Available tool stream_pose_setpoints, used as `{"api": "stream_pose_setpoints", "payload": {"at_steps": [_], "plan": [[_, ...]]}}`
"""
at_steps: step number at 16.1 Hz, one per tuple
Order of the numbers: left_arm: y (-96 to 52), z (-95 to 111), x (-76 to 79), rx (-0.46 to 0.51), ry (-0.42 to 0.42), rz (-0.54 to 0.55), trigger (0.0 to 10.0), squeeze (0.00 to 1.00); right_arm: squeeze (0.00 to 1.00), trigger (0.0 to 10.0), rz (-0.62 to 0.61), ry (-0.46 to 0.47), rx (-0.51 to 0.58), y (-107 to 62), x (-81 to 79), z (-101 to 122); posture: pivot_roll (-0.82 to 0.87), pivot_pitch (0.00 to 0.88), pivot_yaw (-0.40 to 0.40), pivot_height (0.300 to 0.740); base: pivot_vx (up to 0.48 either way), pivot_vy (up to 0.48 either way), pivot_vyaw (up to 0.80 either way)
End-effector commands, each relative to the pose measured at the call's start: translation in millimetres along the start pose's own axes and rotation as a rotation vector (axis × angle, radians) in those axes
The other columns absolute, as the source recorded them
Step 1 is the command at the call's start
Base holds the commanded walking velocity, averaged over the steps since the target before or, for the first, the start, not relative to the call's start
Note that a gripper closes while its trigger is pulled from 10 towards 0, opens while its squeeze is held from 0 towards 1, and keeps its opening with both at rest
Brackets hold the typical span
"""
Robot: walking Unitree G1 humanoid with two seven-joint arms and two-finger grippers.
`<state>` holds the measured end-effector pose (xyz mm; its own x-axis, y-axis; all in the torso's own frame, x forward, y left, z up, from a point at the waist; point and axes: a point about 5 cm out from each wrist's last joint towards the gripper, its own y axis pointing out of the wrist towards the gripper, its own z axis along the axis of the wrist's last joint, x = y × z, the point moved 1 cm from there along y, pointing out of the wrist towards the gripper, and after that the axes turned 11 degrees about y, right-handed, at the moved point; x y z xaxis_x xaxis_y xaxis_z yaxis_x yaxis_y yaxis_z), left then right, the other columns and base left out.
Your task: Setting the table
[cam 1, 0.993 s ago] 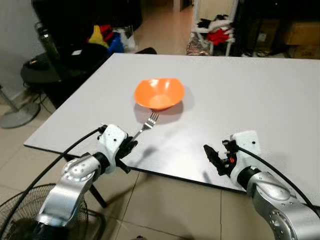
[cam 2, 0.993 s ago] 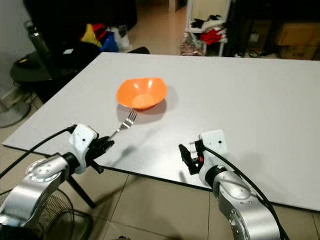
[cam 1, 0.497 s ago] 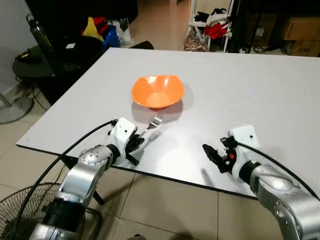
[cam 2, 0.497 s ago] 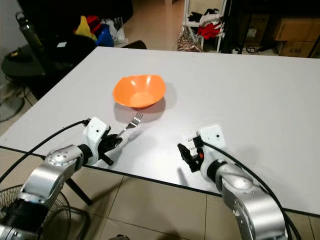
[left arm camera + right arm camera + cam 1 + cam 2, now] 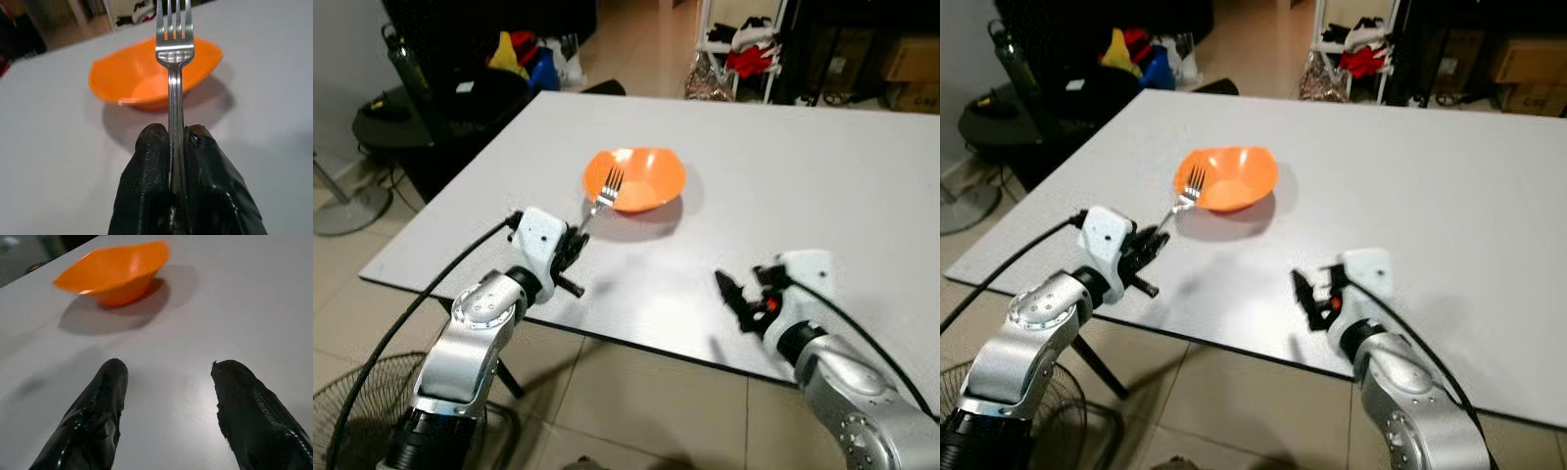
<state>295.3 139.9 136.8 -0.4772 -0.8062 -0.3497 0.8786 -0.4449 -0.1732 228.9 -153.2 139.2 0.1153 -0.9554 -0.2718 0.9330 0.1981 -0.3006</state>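
**Fork held in the left gripper, tines over the orange bowl's near rim**

Your left gripper is closed tight on the handle of a metal fork; in the left wrist view the two black fingers press the handle from both sides with no gap showing. The fork points away from the robot and is raised off the table, its tines in front of the near rim of the orange bowl. You cannot tell from these views whether the tines touch the bowl.

Your right gripper is spread wide and holds nothing. It sits low over the near edge of the white table, well to the right of the bowl, its fingertips close above the bare tabletop.

No brand, label or writing can be read on the fork, the bowl or the grippers.

The table is plain, matte white, and the bowl throws a soft shadow on it. Beyond the far edge you have a beige tiled floor, a white rack with red and dark clothes, cardboard boxes at the far right, and a dark round side table at the left. A floor fan stands below the left arm.
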Motion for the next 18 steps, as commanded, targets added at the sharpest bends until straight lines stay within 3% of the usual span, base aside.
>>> {"api": "stream_pose_setpoints", "payload": {"at_steps": [1, 5, 8, 14, 16, 18], "plan": [[-1.0, 3.4, -8.5, 0.013, 0.014, 0.037, 10.0, 0.0, 0.0, 10.0, -0.011, 0.004, 0.027, -3.2, 0.2, 3.9, 0.0, 0.0, 0.135, 0.74, 0.0, 0.48, -0.77], [0.6, 9.2, -18.7, 0.045, 0.031, 0.099, 10.0, 0.0, 0.0, 10.0, 0.015, -0.024, 0.026, 0.5, -6.9, 3.2, 0.0, 0.0, 0.135, 0.74, 0.0, 0.24, -0.77], [0.3, 3.3, -16.9, 0.009, 0.01, 0.132, 10.0, 0.0, 0.0, 10.0, 0.015, -0.027, 0.039, 0.6, -5.9, 5.1, 0.0, 0.0, 0.133, 0.74, 0.0, -0.447, 0.0], [9.5, -31.4, 0.1, -0.226, 0.028, 0.021, 10.0, 0.0, 0.0, 10.0, 0.115, -0.14, -0.048, -2.3, -5.6, 4.0, 0.01, 0.0, 0.117, 0.74, 0.0, 0.0, 0.0], [17.8, -43.8, 0.3, -0.319, -0.005, 0.065, 10.0, 0.0, 0.0, 10.0, 0.156, -0.174, -0.088, -5.2, -5.7, 0.3, 0.0, 0.0, 0.118, 0.74, 0.0, 0.0, 0.0], [19.4, -45.4, 0.1, -0.344, -0.061, 0.1, 10.0, 0.0, 0.0, 10.0, 0.171, -0.185, -0.107, -9.6, -4.7, -1.7, -0.01, 0.0, 0.119, 0.74, 0.0, 0.0, 0.0]]}}
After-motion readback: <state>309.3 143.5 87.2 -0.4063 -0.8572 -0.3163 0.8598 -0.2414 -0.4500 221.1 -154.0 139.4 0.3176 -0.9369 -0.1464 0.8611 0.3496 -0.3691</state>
